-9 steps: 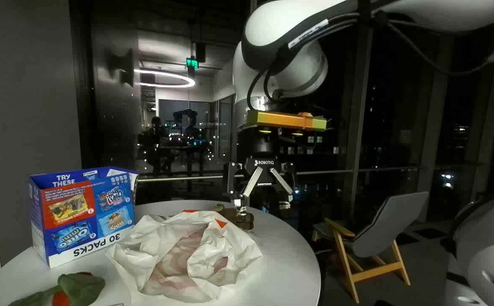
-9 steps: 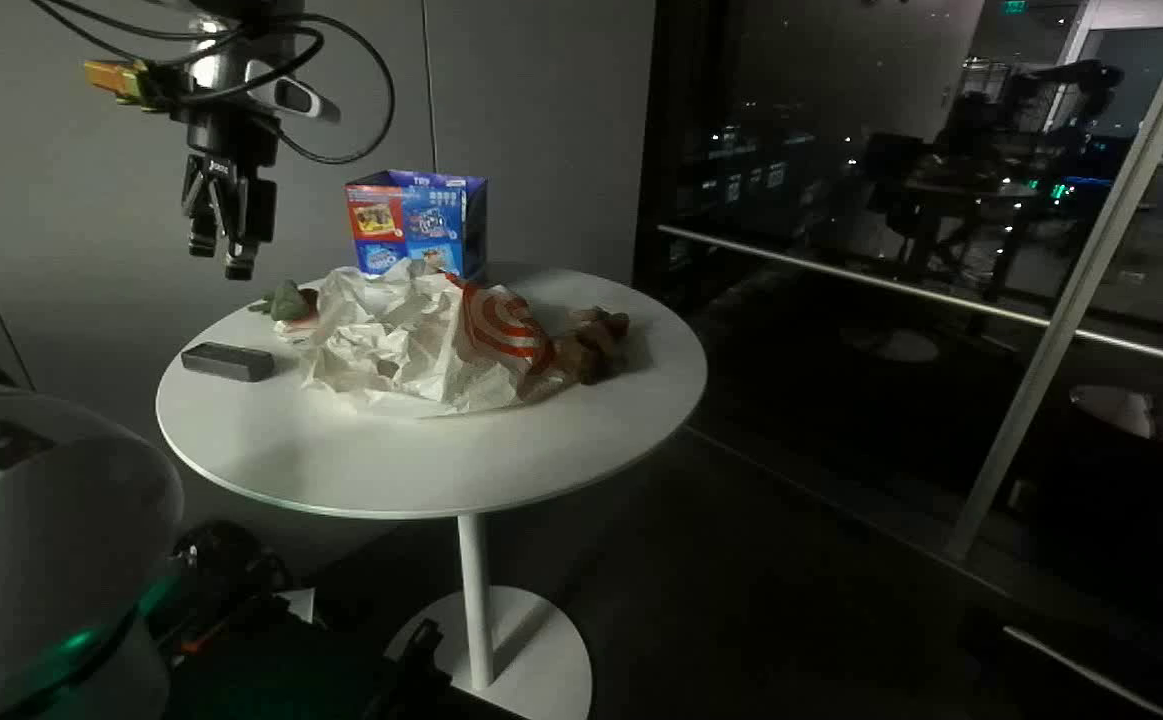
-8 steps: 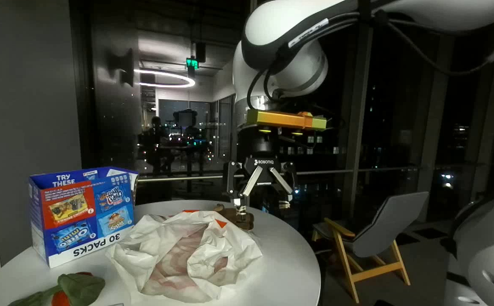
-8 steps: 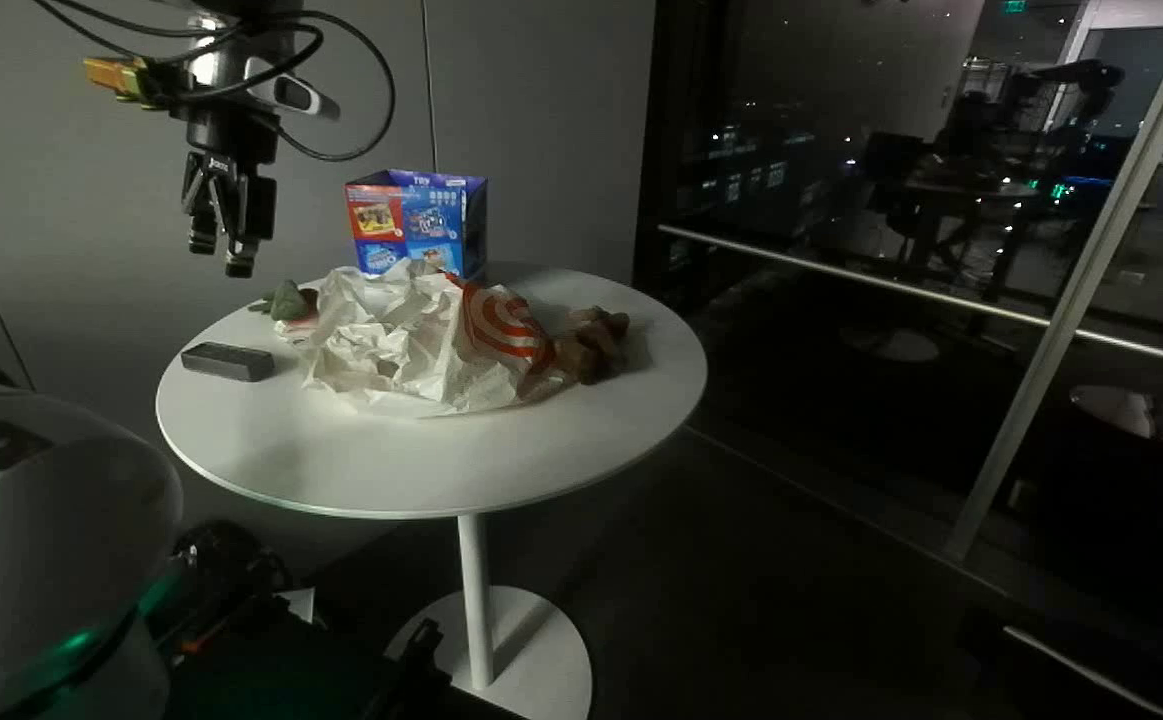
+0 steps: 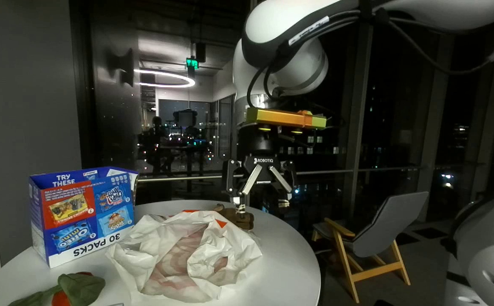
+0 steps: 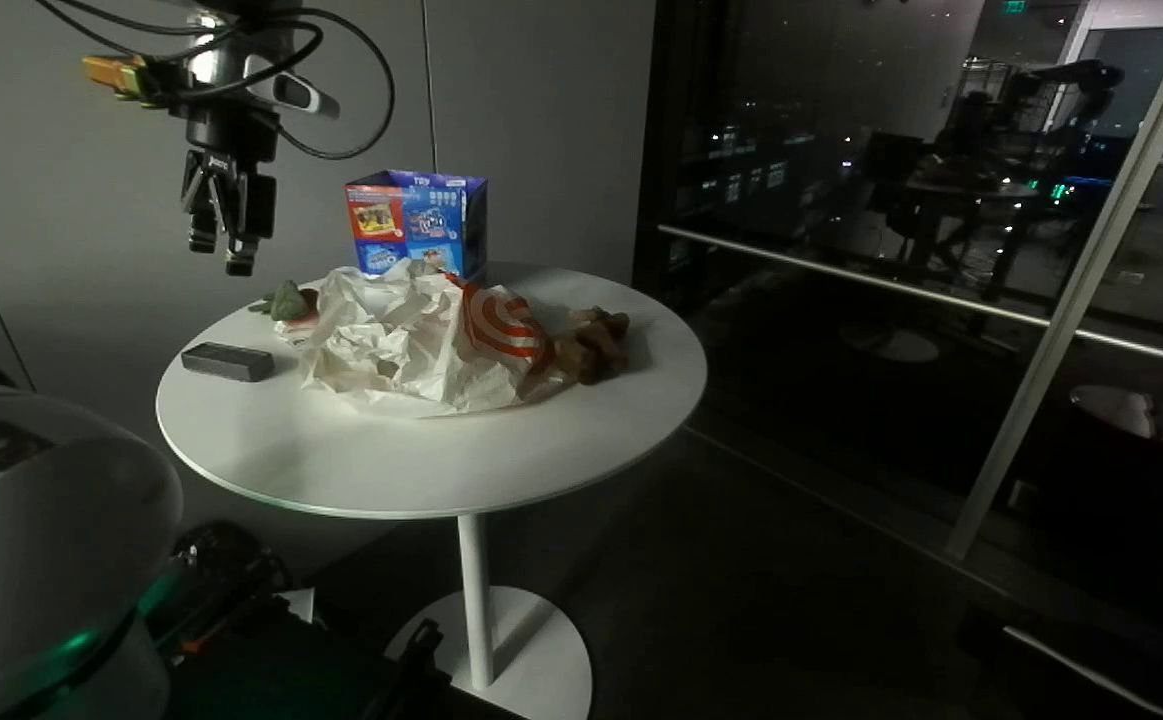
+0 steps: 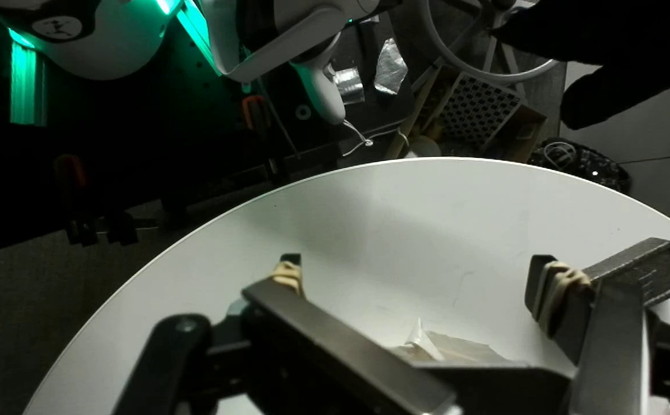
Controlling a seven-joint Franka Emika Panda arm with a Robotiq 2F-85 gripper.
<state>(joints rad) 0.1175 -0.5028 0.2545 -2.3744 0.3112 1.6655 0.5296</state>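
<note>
Black two-fingered gripper [image 7: 420,275] with jaws spread wide, above the round white table [image 6: 421,455]. On it, near the rim: dark grey, oblong, straight-edged block [image 6: 228,362], lying flat. Close by, crumpled white plastic bag [image 6: 411,345] with red print; beyond, open blue-and-red cardboard box [image 6: 409,226].

The white arm [image 5: 274,21] bends down at the wrist [image 5: 242,80]. Its claw [image 5: 262,206] hangs well above the tabletop [image 7: 404,225], within the rounded edge in the wrist view, fingers [image 7: 571,323] spread wide, pointing downward.
</note>
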